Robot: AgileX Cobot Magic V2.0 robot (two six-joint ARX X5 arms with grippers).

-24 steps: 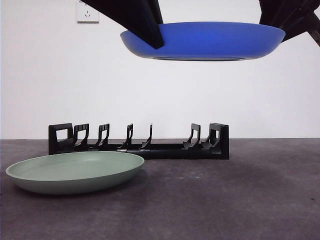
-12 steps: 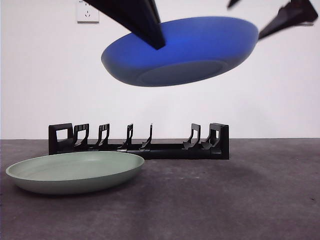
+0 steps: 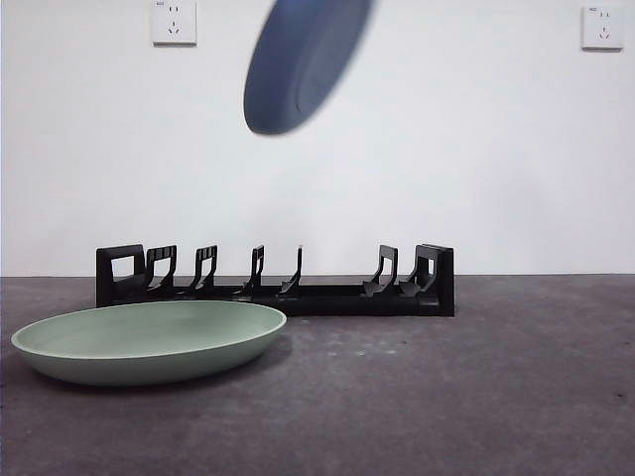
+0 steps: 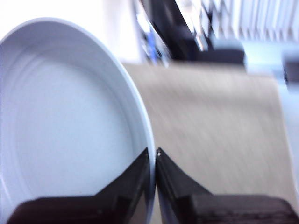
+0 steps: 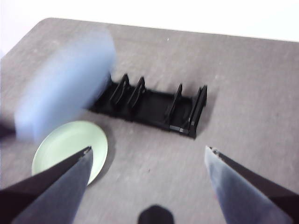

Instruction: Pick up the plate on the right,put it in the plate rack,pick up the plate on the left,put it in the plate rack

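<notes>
Left gripper [image 4: 153, 156] clamped on blue plate [image 3: 303, 61] rim, plate tilted steeply high above plate rack [image 3: 276, 281]; right gripper [image 5: 148, 156] jaws apart, empty; green plate [image 3: 149, 340] lies near-left.

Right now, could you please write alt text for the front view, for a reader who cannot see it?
A blurred blue plate hangs tilted steeply on edge, high above a long black plate rack whose slots hold nothing. A pale green plate lies flat on the dark table in front of the rack's left end.
</notes>
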